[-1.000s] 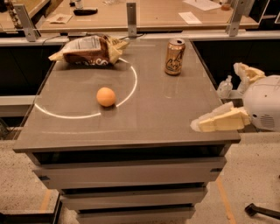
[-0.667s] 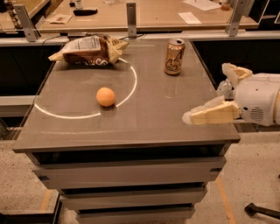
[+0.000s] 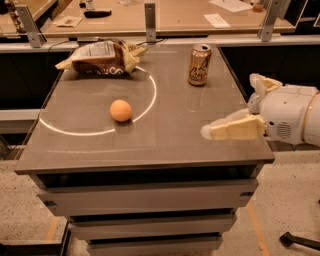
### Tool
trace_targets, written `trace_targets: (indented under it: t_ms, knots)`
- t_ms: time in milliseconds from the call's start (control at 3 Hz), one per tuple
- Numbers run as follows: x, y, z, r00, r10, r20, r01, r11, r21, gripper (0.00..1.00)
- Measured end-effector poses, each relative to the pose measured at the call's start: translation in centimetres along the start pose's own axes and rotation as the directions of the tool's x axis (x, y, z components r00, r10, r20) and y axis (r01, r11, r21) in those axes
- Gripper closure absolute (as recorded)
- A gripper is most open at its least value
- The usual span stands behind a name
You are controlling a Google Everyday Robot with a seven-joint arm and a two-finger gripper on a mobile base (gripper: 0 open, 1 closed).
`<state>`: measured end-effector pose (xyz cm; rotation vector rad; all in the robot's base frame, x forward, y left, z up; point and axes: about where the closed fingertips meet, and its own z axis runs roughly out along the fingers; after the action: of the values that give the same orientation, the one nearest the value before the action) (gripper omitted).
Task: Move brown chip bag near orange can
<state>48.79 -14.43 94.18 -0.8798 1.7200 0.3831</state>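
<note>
The bench (image 3: 170, 142) is a grey-brown flat top on a stepped base, standing on a speckled floor. Behind it runs a wooden worktop (image 3: 175, 15) fitted with upright metal posts (image 3: 150, 21) and carrying loose papers (image 3: 216, 20). A thin white arc (image 3: 152, 92) is marked on the bench surface.

Item positions:
- The brown chip bag (image 3: 102, 57) lies flat at the rear left corner of the bench, with its white label panel facing up and its pale yellow ends showing on both sides.
- The orange can (image 3: 199, 64) stands upright at the rear right, well apart from the bag.
- A round orange fruit (image 3: 121, 110) rests left of centre, inside the arc, touching neither bag nor can.

Gripper status: the gripper (image 3: 230, 106) is at the right edge of the bench, attached to the white arm housing (image 3: 292, 117). One of the fingers (image 3: 235, 131) extends leftward over the front right area of the bench; the other points away toward the rear. The fingers are spread apart and hold nothing. The gripper is near the can's side of the bench and well apart from the chip bag.
</note>
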Motion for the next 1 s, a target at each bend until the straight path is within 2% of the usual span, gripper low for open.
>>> trace_targets:
  t_ms: [333,667,1000]
  knots:
    - [-0.8,2.7,2.2,0.992,0.120,0.049,-0.123,0.9893,0.079,0.00]
    - [-2.8,4.0,4.3,0.972,0.207,0.113,-0.224,0.9607,0.164,0.00]
    - [-5.5,2.6,7.3,0.950,0.249,0.186,-0.291,0.9222,0.254,0.00]
